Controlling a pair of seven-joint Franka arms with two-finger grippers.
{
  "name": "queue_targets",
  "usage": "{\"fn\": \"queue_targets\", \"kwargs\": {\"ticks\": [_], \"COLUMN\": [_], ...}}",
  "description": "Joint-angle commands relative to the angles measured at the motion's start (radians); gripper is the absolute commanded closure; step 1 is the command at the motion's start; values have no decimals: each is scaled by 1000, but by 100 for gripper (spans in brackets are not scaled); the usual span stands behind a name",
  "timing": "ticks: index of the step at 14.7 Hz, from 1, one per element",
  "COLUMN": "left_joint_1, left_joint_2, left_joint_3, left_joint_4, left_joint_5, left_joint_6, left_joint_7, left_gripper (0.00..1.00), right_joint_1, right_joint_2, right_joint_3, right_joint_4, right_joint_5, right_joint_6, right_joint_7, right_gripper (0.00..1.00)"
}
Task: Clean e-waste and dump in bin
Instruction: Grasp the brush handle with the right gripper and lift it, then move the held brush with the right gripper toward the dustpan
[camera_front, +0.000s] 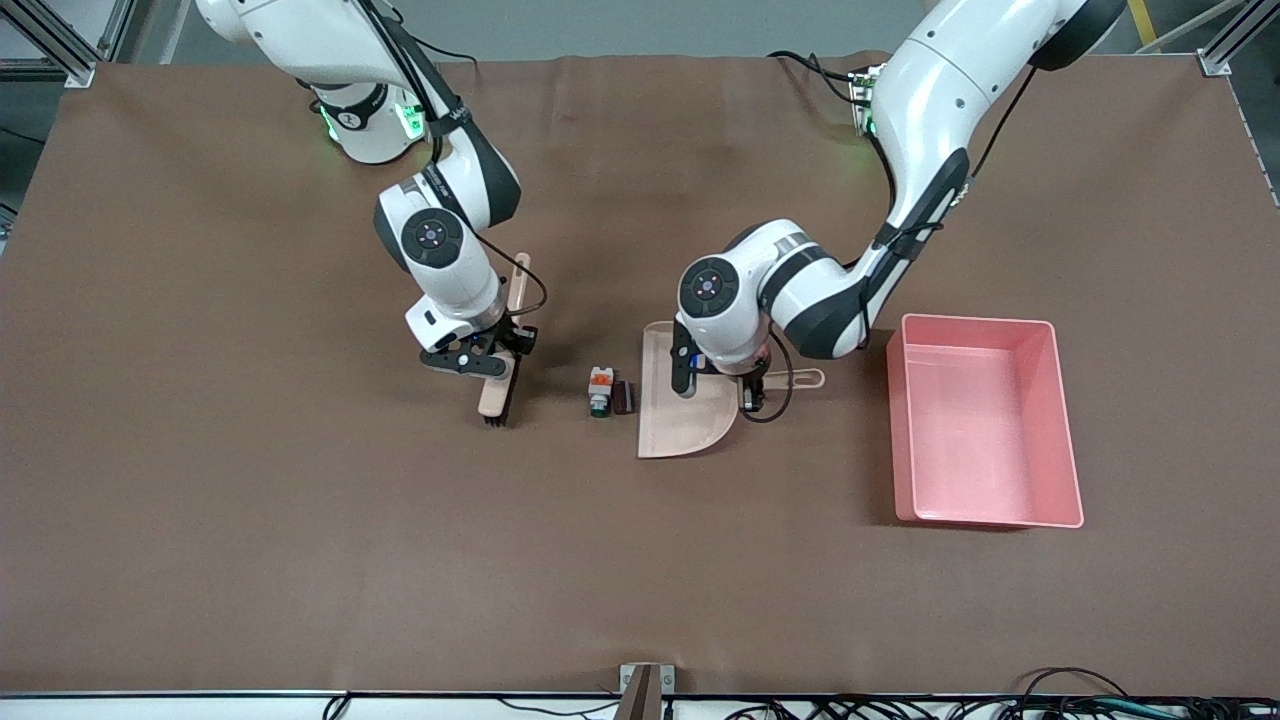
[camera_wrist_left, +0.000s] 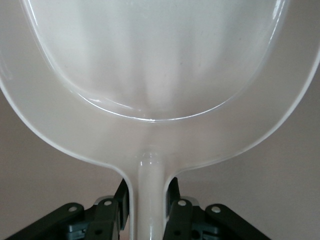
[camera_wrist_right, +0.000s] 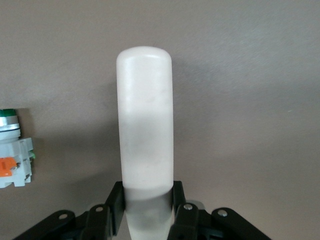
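The e-waste lies on the table between brush and dustpan: a white component with orange and green parts, and a dark block beside it. The component also shows in the right wrist view. My right gripper is shut on a beige brush, whose bristles touch the table. My left gripper is shut on the handle of the beige dustpan, which rests on the table with its open edge beside the e-waste. The pink bin stands toward the left arm's end.
The brown table cover has wide free room nearer the front camera. A small bracket sits at the table's front edge, with cables along it.
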Motion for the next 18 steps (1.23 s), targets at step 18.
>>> {"fn": "queue_targets", "kwargs": {"ticks": [18], "left_joint_1": [-27], "left_joint_2": [49], "left_joint_3": [3], "left_joint_4": [35], "left_joint_5": [38], "left_joint_6": [-14], "left_joint_7": [-72], "left_gripper": [100], "right_joint_1": [159], "right_joint_2": [197], "right_joint_3": [-4], "right_joint_4": [249], "right_joint_5": [67], "right_joint_6": [-7], "right_joint_7": [88], "right_gripper": [99]}}
